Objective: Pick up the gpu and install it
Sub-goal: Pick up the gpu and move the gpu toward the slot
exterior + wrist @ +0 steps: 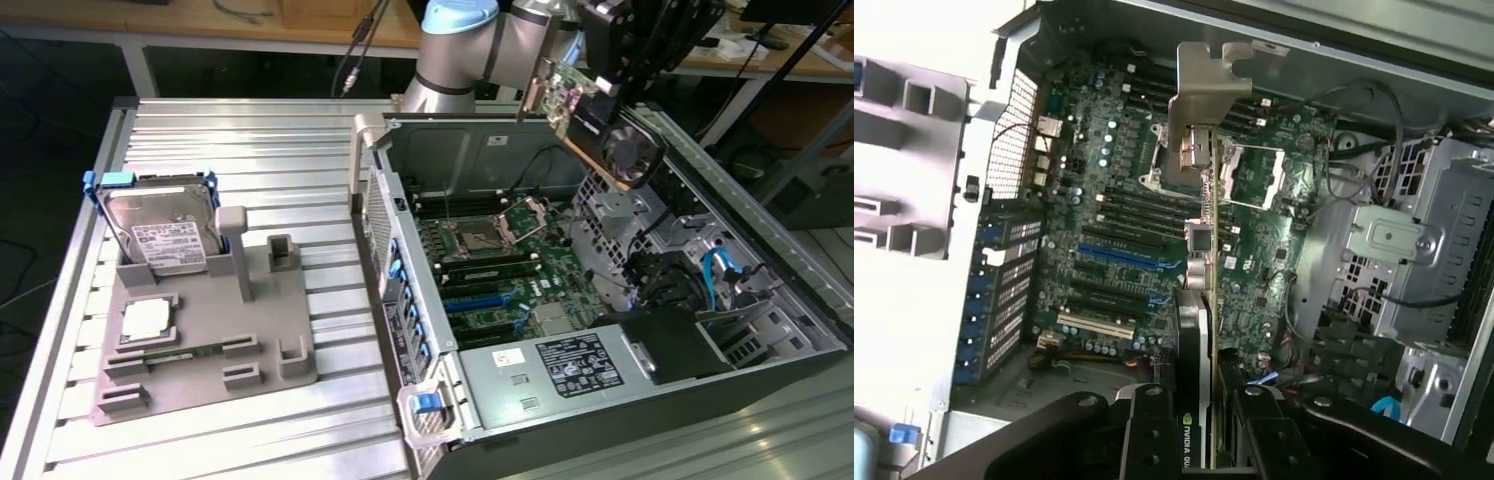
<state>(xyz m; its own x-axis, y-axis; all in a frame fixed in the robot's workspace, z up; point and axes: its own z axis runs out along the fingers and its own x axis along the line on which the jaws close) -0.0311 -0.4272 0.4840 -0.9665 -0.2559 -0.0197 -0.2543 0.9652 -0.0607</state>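
**Gpu held over the open case**

The arm (454, 50) reaches in from the far edge of the table (267, 130), its wrist bent over the far corner of the computer case (467, 150). The gripper (603, 80) points down into the case, and its fingers (1144, 440) are clamped on the gpu (607, 140), one on each face. The card hangs in the air above the motherboard (494, 270), touching nothing else. It is tilted, with the fan end lower, toward the exterior view's right. In the wrist view the card runs edge-on away from the gripper, and its silver bracket (1209, 90) is at the far end.
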